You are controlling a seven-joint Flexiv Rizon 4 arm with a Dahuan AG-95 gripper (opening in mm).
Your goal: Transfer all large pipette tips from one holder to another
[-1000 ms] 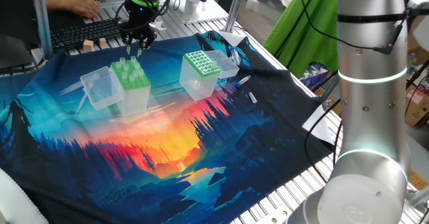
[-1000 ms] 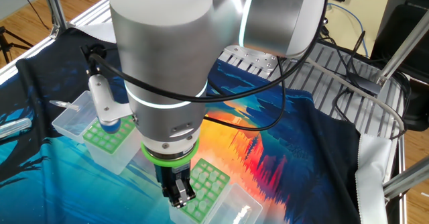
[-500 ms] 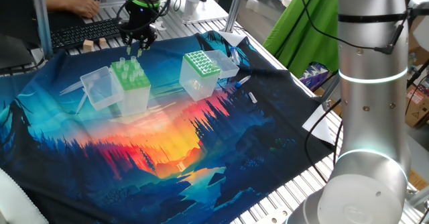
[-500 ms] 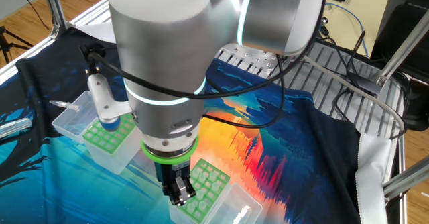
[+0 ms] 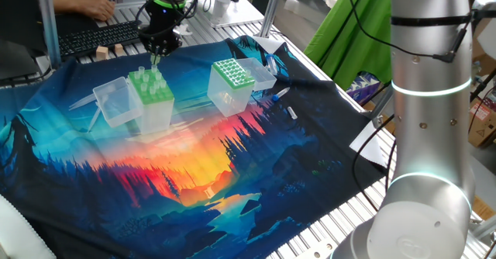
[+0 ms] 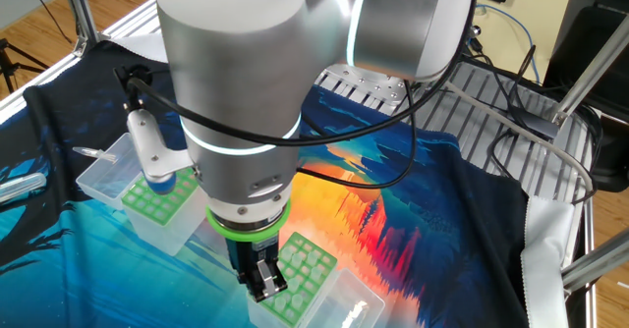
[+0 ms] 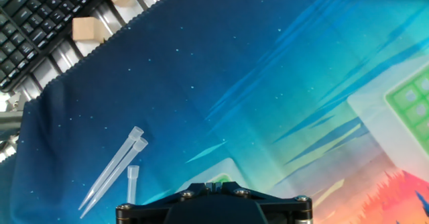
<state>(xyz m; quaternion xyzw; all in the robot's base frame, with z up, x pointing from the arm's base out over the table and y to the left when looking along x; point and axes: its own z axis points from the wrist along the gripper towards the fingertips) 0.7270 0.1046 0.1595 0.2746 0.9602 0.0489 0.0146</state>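
The gripper (image 5: 157,55) is seen closed directly above the light-green-topped holder (image 5: 151,96), whose upright pipette tips (image 5: 147,77) crowd the space beneath it. A clear lid (image 5: 116,101) lies touching that holder on one side. A gap of bare cloth (image 5: 194,108) is left between it and the dotted-top holder (image 5: 232,83). Three loose tips (image 7: 114,172) lie on the cloth. Toward the counter edge, wooden blocks (image 7: 86,29) and a keyboard (image 5: 97,36) stand in the way.

A: Where's the gripper (image 5: 157,53)?
B: Closed, pointing down above the light-green holder (image 5: 151,96).
A: The dotted holder (image 5: 232,84)?
B: To its right, apart, both on the cloth (image 5: 232,181).
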